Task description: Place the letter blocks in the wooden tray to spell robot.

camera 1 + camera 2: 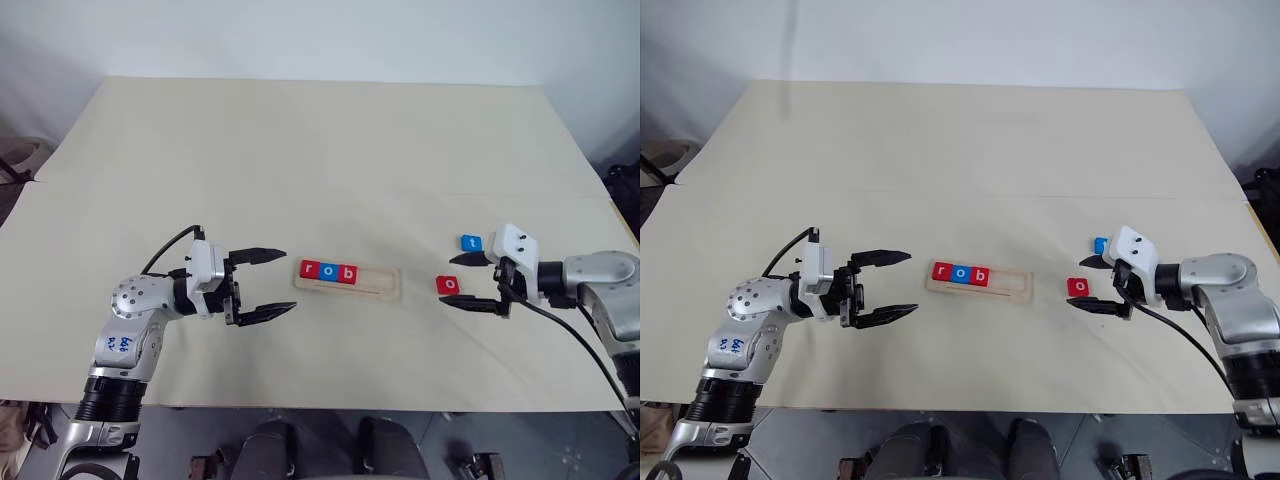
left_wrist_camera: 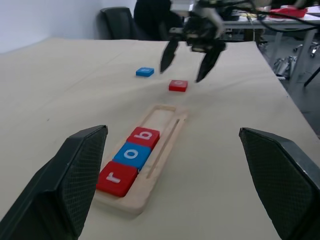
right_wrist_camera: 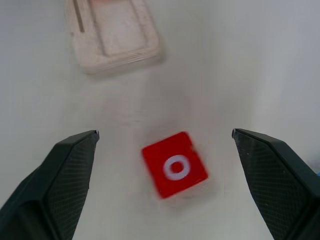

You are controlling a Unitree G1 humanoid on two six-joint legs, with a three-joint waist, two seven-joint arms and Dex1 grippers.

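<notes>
At lower left of the head view, the left tool (image 1: 262, 285) stands wide and empty above the counter (image 1: 300, 150). At centre, the wooden tray (image 1: 385, 284) holds r, o, b in its left part; two places remain bare. Right of it lie the red o block (image 1: 448, 284) and the blue t block (image 1: 471, 243). The right tool (image 1: 470, 281) gapes wide, empty, around the o.

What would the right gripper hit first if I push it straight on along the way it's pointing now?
Most likely the red o block. The right gripper is open and aimed down at it, with the block between the fingers' line on the table. The wooden tray lies further on. Depth is hard to judge.
</notes>
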